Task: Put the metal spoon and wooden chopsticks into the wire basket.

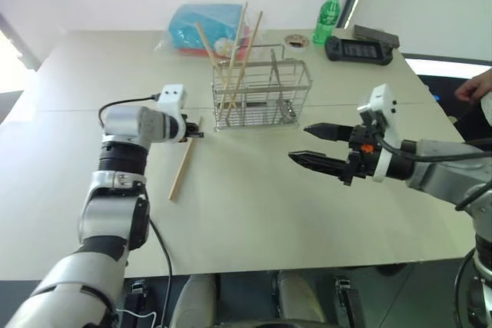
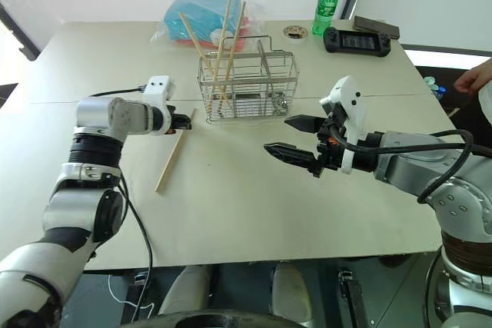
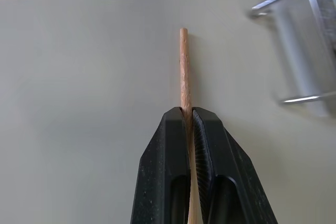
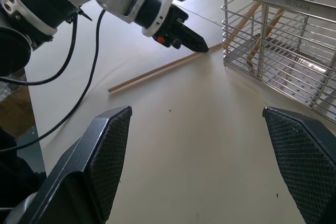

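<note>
In the left eye view, the wire basket (image 1: 262,96) is seen standing on the pale surface (image 1: 254,197), and three wooden chopsticks (image 1: 237,59) are already leaned inside its left part, their tops rising well above the rim. One more chopstick (image 1: 183,165) lies on the surface to the left of the basket, and its far end is pinched by the left pincer (image 1: 197,134), while the rest of the stick is not yet lifted. The right pincer (image 1: 315,146) is held in the air to the right of the basket, with its two black fingers spread wide and nothing between them. In the right eye view, a small shiny thing can be noticed low inside the right part of the basket; it may be the metal spoon, but this cannot be told for sure. In the left wrist view, the left pincer is shown closed tight on the thin wooden stick, which passes between the two pads and points toward the seam in the table. In the right wrist view, the same stick is seen flat on the surface, its gripped end just beside the basket wall. As a judgement, most of the task seems done, and this last chopstick is still to be raised and dropped into the basket.
</note>
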Action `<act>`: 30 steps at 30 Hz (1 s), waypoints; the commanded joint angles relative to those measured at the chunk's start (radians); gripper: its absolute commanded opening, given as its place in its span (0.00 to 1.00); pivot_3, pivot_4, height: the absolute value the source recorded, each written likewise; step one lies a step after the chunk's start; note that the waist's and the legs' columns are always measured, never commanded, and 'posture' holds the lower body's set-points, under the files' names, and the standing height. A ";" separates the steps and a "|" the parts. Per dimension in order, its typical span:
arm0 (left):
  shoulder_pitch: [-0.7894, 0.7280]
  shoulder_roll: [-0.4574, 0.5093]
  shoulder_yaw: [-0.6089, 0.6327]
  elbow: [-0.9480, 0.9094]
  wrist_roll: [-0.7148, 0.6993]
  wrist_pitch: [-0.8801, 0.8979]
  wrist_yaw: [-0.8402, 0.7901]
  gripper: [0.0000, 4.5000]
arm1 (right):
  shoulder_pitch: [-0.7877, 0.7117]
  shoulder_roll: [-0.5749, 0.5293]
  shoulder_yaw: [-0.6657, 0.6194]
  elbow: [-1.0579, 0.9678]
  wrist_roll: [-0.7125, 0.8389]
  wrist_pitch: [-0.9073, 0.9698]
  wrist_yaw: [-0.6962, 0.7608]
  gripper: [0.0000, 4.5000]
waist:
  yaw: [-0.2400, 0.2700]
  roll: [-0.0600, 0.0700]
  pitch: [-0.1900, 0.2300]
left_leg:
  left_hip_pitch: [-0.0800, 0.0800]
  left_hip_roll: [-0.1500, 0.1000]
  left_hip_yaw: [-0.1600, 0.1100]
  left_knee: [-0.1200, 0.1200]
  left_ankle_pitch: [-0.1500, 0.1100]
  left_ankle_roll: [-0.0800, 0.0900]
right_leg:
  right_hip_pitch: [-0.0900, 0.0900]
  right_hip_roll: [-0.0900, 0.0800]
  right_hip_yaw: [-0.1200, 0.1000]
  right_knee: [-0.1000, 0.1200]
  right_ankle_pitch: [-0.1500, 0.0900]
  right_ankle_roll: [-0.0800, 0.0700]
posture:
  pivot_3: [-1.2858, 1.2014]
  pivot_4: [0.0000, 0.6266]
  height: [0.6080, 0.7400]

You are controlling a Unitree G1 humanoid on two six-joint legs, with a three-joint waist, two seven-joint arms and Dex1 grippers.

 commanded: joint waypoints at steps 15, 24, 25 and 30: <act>-0.416 -0.195 0.216 -0.110 -0.195 -0.951 -0.133 0.01 | -0.048 0.006 0.009 0.016 -0.031 -0.030 0.036 0.92 | 0.049 0.000 0.000 | -0.009 -0.001 0.000 0.004 0.000 0.000 | -0.003 0.000 -0.001 -0.004 0.003 -0.001 | 0.52 0.24 0.78; -0.433 -0.333 0.165 0.200 -0.128 -1.213 -0.167 0.01 | -0.007 0.013 -0.041 -0.041 0.030 -0.010 -0.043 0.92 | 0.027 -0.001 0.001 | -0.003 0.000 0.000 0.003 0.000 0.000 | 0.002 0.000 -0.001 -0.005 0.002 0.000 | 0.52 0.24 0.78; -0.432 -0.340 0.166 0.222 -0.130 -1.217 -0.171 0.09 | -0.001 0.013 -0.048 -0.048 0.040 -0.008 -0.056 0.92 | 0.027 -0.001 0.001 | -0.004 0.000 0.000 0.003 0.000 0.001 | 0.001 0.000 -0.001 -0.005 0.002 0.000 | 0.52 0.24 0.78; -0.424 -0.359 0.170 0.305 -0.134 -1.249 -0.186 0.54 | 0.032 0.009 -0.089 -0.070 0.099 -0.005 -0.125 0.92 | 0.030 -0.001 0.001 | -0.004 0.000 0.000 0.003 0.000 0.001 | 0.001 0.000 -0.001 -0.004 0.002 0.000 | 0.52 0.24 0.78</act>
